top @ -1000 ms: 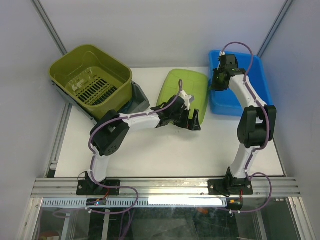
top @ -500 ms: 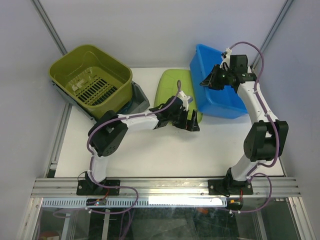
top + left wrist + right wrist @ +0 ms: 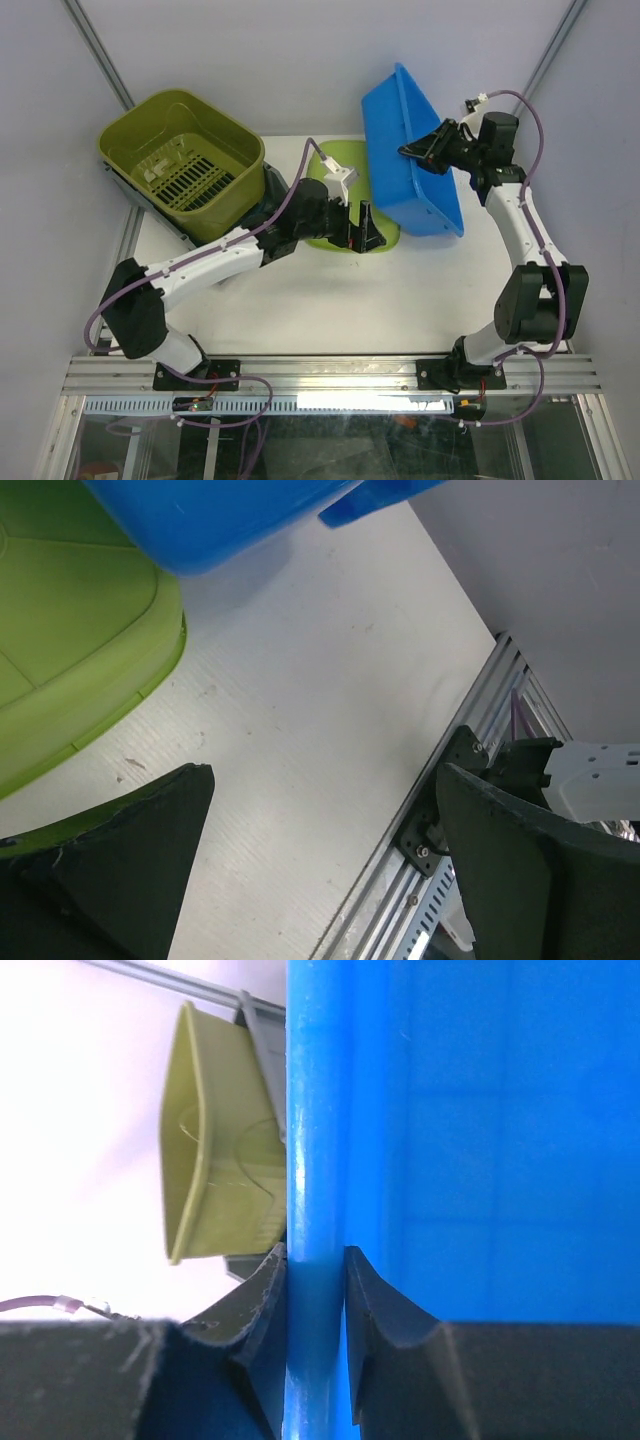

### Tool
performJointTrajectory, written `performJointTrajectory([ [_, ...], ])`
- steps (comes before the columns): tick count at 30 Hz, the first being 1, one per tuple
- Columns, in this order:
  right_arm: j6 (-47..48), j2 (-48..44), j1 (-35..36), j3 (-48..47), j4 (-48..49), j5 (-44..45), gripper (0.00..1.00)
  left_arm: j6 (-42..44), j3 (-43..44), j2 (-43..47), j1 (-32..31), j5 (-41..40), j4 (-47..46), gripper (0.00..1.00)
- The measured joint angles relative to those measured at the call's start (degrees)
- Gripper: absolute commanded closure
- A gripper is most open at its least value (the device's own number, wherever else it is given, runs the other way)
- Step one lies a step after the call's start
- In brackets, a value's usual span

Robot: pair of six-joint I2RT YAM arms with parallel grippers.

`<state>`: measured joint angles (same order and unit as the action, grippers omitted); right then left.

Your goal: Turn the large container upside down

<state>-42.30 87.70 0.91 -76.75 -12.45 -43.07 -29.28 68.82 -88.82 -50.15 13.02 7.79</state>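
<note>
The large blue container (image 3: 405,150) is tipped up on its side at the back right, its lower long edge on the table and its open side facing right. My right gripper (image 3: 418,150) is shut on its raised rim, and the right wrist view shows both fingers pinching that rim (image 3: 315,1160) at the gripper (image 3: 315,1270). My left gripper (image 3: 360,228) is open and empty above the table, just left of the container's base. In the left wrist view the container (image 3: 220,510) hangs over the gap ahead of the gripper (image 3: 325,820).
A green lid (image 3: 345,155) lies flat beside and partly under the tipped container, also in the left wrist view (image 3: 70,630). An olive slotted basket (image 3: 180,150) sits on a grey tray (image 3: 278,197) at the back left. A metal rail (image 3: 470,780) borders the table.
My right gripper has lifted the container's rim up and to the left, tipping it from flat onto its side. My left arm has stretched out and shifted slightly left.
</note>
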Motion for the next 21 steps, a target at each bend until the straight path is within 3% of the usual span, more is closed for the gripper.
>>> performJointTrajectory([
  [5, -11.47, -2.89, -5.11, 5.97, 10.25, -4.5, 1.0, 0.48, -0.09, 3.06, 0.0, -1.75, 2.36, 0.01],
  [12, -35.12, -3.23, -13.16, 17.66, 33.97, -10.8, 1.0, 1.36, -0.09, 3.13, 0.0, -2.49, 5.18, 0.01],
  [21, -48.24, -1.57, -16.76, 22.08, 51.69, -16.24, 1.0, 1.7, -0.07, 3.13, 0.0, -2.51, 6.38, 0.01],
])
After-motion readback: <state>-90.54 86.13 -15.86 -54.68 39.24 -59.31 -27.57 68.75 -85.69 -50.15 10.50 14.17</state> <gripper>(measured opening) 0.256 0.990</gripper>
